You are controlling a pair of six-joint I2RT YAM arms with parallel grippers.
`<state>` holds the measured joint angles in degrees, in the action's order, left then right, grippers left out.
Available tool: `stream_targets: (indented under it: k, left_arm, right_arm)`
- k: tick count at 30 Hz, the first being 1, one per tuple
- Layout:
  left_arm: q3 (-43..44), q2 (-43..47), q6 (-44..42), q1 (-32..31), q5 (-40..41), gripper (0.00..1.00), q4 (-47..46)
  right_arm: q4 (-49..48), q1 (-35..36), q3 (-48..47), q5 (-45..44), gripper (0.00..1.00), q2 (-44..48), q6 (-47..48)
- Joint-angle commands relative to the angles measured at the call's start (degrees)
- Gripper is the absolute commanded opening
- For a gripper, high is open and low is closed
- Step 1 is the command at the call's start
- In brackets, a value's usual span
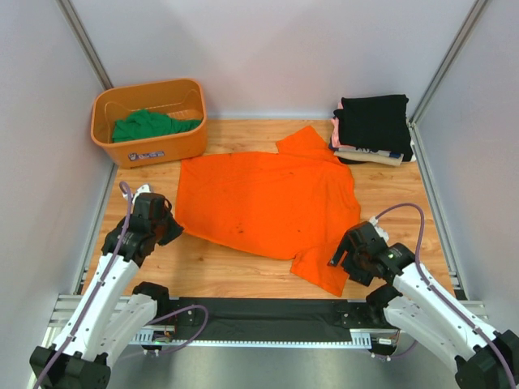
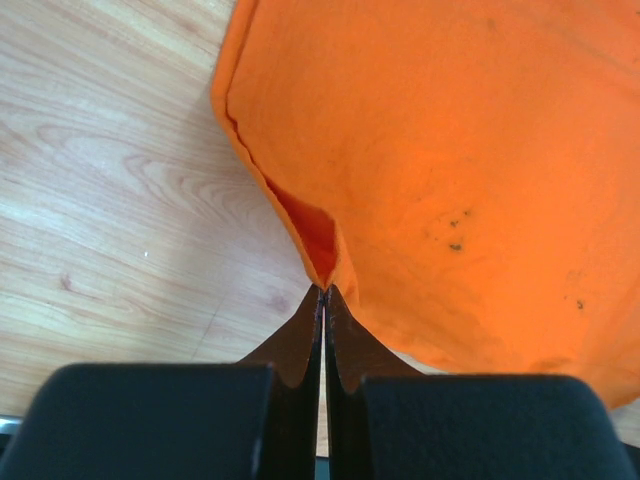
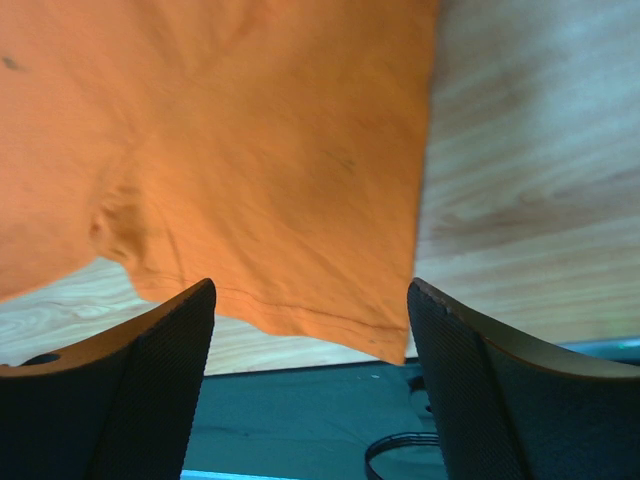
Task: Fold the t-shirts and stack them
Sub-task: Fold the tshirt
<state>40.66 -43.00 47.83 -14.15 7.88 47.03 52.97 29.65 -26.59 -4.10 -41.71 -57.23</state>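
Hem of orange t-shirt [image 2: 450, 150] between tips of left gripper [image 2: 322, 292]: wrist view only.

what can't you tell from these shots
Top view: the stack under the black t-shirt shows only edges; count unclear.
Top view: the green t-shirt is partly hidden by the basket wall; the basket label is too small to read.
Left wrist view: the left gripper hides how much of the orange t-shirt it pinches.
Right wrist view: blurred; whether the open right gripper touches the sleeve is unclear.
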Motion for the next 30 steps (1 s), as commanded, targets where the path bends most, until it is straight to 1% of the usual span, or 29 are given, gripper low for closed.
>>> stream_targets:
  k: [1, 4, 6, 7, 9, 10, 12, 13, 15, 16, 17, 20, 21, 24, 25, 27, 28, 30]
  left_arm:
    - [0.12, 0.64, -1.78, 0.27, 0.39, 0.00, 0.53]
    - [-0.93, 1.95, -2.04, 0.35, -0.41, 0.00, -0.53]
    - [-1.46, 2.57, -2.13, 0.44, -1.11, 0.00, -1.23]
    - [-1.99, 2.66, -2.04, 0.44, -1.37, 0.00, -1.58]
    - [-2.52, 2.93, -2.04, 0.44, -2.08, 0.00, -2.29]
    - [-3.04, 3.19, -1.87, 0.44, -2.77, 0.00, -2.55]
    - [-3.57, 3.45, -1.69, 0.44, -3.13, 0.00, -2.81]
    - [-3.92, 3.71, -1.52, 0.44, -3.31, 0.00, -2.82]
    - [-4.19, 3.98, -1.43, 0.44, -3.57, 0.00, -2.82]
    - [-4.28, 4.24, -1.34, 0.44, -3.92, 0.00, -2.73]
    - [-4.19, 4.59, -1.25, 0.44, -4.19, 0.00, -2.29]
    - [-3.49, 6.26, -0.64, 0.44, -4.89, 0.00, -0.54]
    - [-3.23, 6.79, -0.38, 0.44, -4.98, 0.00, 0.16]
    - [-2.87, 9.51, 1.11, 0.44, -5.24, 0.00, 2.45]
    - [-3.22, 10.04, 1.56, 0.44, -5.24, 0.00, 2.98]
    - [-3.75, 11.44, 2.61, 0.44, -5.33, 0.00, 3.77]
    - [-4.53, 11.71, 2.96, 0.44, -5.07, 0.00, 3.95]
    - [-5.15, 12.15, 3.58, 0.44, -3.67, 0.00, 4.13]
  right_arm:
    - [4.07, 2.34, 3.11, -1.89, 0.74, 1.64, -5.87]
    - [4.68, 4.45, 4.26, -0.04, 0.68, 0.15, -7.80]
    - [5.21, 7.17, 4.53, -0.64, 0.67, -0.56, -9.55]
    - [4.95, 7.96, 4.79, -0.65, 0.61, -0.74, -9.91]
    - [2.86, 9.28, 5.67, 0.57, 0.56, -1.87, -10.44]
    - [1.71, 9.63, 6.02, 1.28, 0.50, -2.40, -10.44]
    - [-1.36, 10.78, 6.64, 2.25, 0.43, -4.41, -10.71]
    - [-1.55, 11.65, 6.46, 1.90, 0.30, -5.21, -10.62]
    - [-1.47, 12.19, 5.68, 0.94, 0.16, -5.92, -9.83]
    - [-1.29, 12.36, 5.58, 0.59, 0.03, -5.66, -9.57]
    - [-0.94, 12.28, 5.32, 0.15, 0.00, -5.22, -9.56]
    - [1.95, 12.27, 3.22, -1.96, 0.00, -1.71, -10.26]
    - [4.48, 12.36, 2.08, -4.05, 0.00, 0.38, -10.44]
    - [7.58, 12.27, -5.55, -9.06, 0.00, 1.90, -8.78]
    - [7.50, 12.19, -9.76, -9.96, 0.00, 1.46, -7.82]
    - [6.80, 11.84, -14.70, -12.23, 0.00, -1.87, -4.40]
    - [6.53, 11.23, -19.51, -12.77, 0.00, -3.53, -2.99]
    - [5.66, 10.17, -23.67, -14.52, 0.00, -8.72, 0.00]
